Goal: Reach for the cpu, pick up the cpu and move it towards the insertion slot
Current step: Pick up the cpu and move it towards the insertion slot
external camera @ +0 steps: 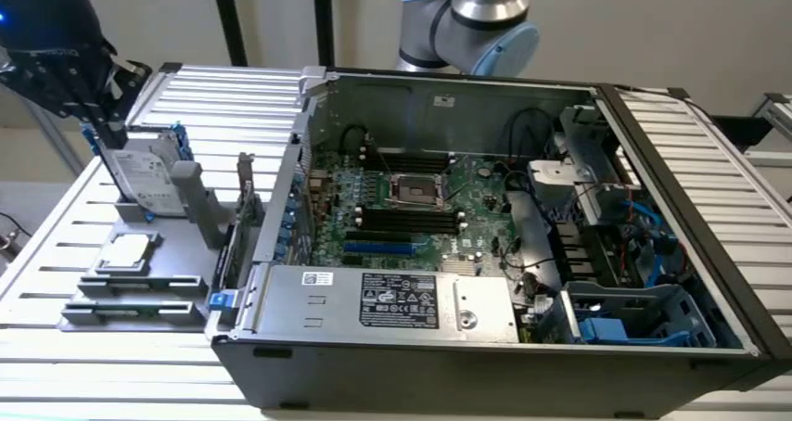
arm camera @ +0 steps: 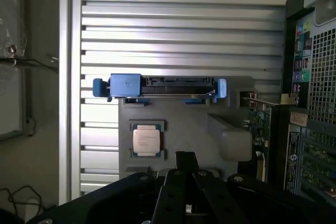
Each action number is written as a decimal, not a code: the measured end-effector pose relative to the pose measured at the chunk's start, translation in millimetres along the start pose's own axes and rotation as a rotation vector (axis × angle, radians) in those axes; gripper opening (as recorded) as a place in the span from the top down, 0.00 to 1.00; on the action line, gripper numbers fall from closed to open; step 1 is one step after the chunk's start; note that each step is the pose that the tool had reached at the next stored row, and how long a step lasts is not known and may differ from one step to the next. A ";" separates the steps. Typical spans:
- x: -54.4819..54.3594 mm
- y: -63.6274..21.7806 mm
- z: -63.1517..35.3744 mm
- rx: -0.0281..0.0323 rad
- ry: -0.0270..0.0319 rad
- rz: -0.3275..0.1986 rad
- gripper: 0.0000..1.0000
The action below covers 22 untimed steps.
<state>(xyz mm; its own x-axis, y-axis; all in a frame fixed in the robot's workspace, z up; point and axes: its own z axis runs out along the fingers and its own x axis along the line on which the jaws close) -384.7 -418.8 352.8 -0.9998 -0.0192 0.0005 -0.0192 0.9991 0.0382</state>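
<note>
Fingers together, the gripper [external camera: 106,124] is hovering empty, the cpu [external camera: 126,251] lying ungrasped at its six o'clock. The insertion slot [external camera: 417,191] is waiting unfilled.

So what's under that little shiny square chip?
The cpu lies flat on a grey holder tray, which rests on the slatted table. The spot right beneath the chip is covered.

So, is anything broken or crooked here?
Nothing stands out. The cpu lies flat and square in its grey holder, the hard drive stands on edge in the same holder, and the insertion slot in the open computer case looks empty.
</note>
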 end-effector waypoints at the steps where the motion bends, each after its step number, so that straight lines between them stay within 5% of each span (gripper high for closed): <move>1: 4.5 0.0 0.2 -0.0001 0.0000 0.000 0.89; 10: 44.6 -1.3 2.1 -0.0001 0.0001 0.000 0.89; 15: 46.5 -1.7 2.0 0.0000 0.0001 0.000 0.89; 22: 46.6 -1.7 2.1 0.0000 0.0001 0.000 0.58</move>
<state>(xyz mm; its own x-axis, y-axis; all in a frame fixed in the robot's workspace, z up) -431.3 -421.3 350.7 -0.9998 -0.0192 0.0005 -0.0191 0.9991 0.0382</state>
